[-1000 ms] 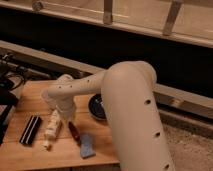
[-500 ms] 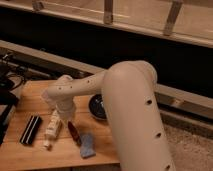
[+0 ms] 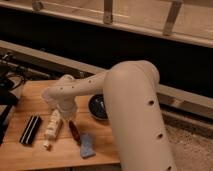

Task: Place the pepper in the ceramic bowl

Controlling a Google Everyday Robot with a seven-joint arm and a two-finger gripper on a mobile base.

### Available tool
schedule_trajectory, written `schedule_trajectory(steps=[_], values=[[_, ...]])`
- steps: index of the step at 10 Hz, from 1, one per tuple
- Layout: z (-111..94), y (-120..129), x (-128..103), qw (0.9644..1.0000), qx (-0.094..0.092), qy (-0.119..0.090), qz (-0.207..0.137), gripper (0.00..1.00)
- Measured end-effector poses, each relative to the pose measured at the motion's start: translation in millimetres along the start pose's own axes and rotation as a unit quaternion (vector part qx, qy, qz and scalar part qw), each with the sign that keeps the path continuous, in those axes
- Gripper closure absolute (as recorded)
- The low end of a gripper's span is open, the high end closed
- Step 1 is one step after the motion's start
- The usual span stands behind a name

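The pepper (image 3: 74, 131) is a slim dark-red piece held in my gripper above the wooden board (image 3: 30, 97), between a cream-white bottle (image 3: 52, 125) and a blue-grey pad (image 3: 86, 145). The ceramic bowl (image 3: 98, 107) is black and glossy. It sits on the board right of the pepper and is partly hidden by my arm. My gripper (image 3: 66, 113) hangs at the end of the white arm, at the pepper's upper end and just above the bottle's top. The wrist covers most of the gripper.
A black oblong object (image 3: 30, 130) lies at the board's left. Dark cables and gear (image 3: 7, 80) sit off the left edge. A raised ledge (image 3: 185, 97) runs behind the board. My large white arm (image 3: 135, 115) fills the right side.
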Motion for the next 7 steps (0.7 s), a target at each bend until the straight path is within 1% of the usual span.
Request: schedule_trajectory(steps=[1, 2, 3, 4, 6, 7], values=[[-2.0, 0.0, -2.7, 1.0, -0.002, -0.004, 0.0, 0.99], [-9.8, -4.5, -7.7, 0.9999, -0.001, -0.012, 0.0, 0.99], [-23.9, -14.4, -12.1, 0.9997, 0.002, -0.023, 0.002, 0.99], [-42.4, -27.6, -15.5, 0.9994, 0.004, -0.033, 0.007, 0.99], [-91.5, -68.9, -18.2, 0.9981, 0.01, -0.054, 0.028, 0.99], [-115.4, -91.7, -18.8, 0.9968, 0.012, -0.067, 0.041, 0.99]])
